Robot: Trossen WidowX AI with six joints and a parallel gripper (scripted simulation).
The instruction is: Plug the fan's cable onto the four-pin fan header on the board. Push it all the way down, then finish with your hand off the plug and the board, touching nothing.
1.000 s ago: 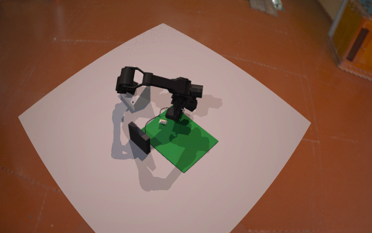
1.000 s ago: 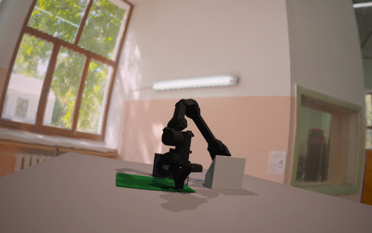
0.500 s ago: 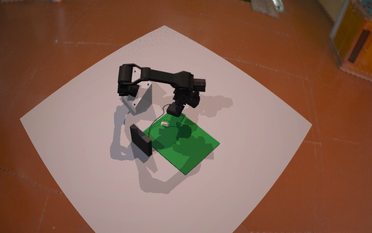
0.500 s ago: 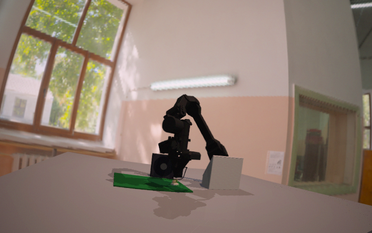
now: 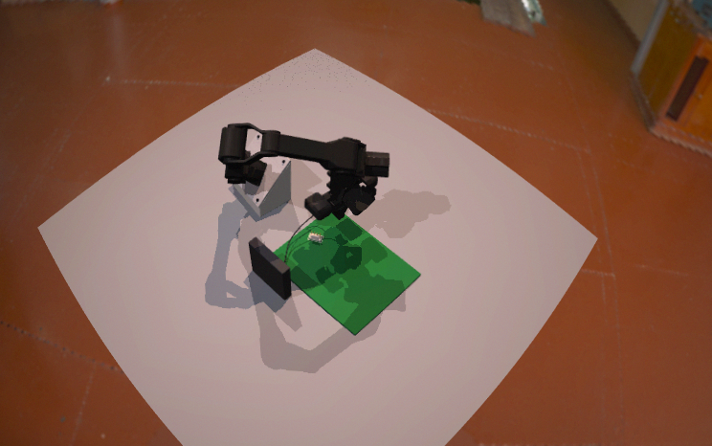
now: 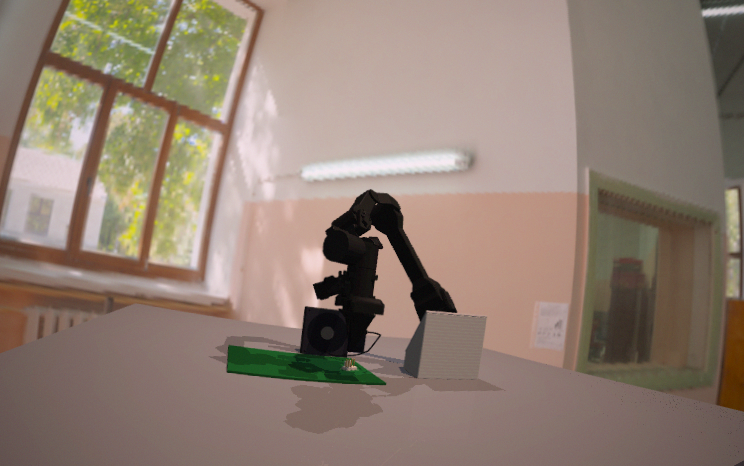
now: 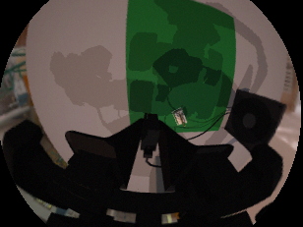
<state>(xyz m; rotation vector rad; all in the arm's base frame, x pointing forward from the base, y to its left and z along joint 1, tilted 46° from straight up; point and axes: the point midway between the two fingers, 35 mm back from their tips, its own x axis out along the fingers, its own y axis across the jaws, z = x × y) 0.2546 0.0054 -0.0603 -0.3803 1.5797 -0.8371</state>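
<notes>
My gripper (image 7: 151, 122) (image 6: 356, 347) is shut on the black plug (image 7: 150, 134), held above the board's edge area. The plug's cable (image 7: 207, 135) (image 5: 290, 242) (image 6: 378, 341) runs from the fan (image 5: 270, 269) (image 6: 326, 332) (image 7: 250, 119), which stands upright by the board's side. The green board (image 5: 375, 299) (image 6: 255, 366) (image 7: 144, 43) lies flat. The small whitish header (image 5: 315, 237) (image 6: 349, 368) (image 7: 178, 117) stands on it, with pins pointing up and no plug on it. In the wrist view it is right of the fingertips. In the top view the arm hides the fingertips and plug.
A grey wedge-shaped block (image 5: 277, 191) (image 6: 452, 345) stands beside the board, under the arm's far end. The fan cable loops loosely between the fan and the gripper, close to the header. Shadows of the arm fall over the board.
</notes>
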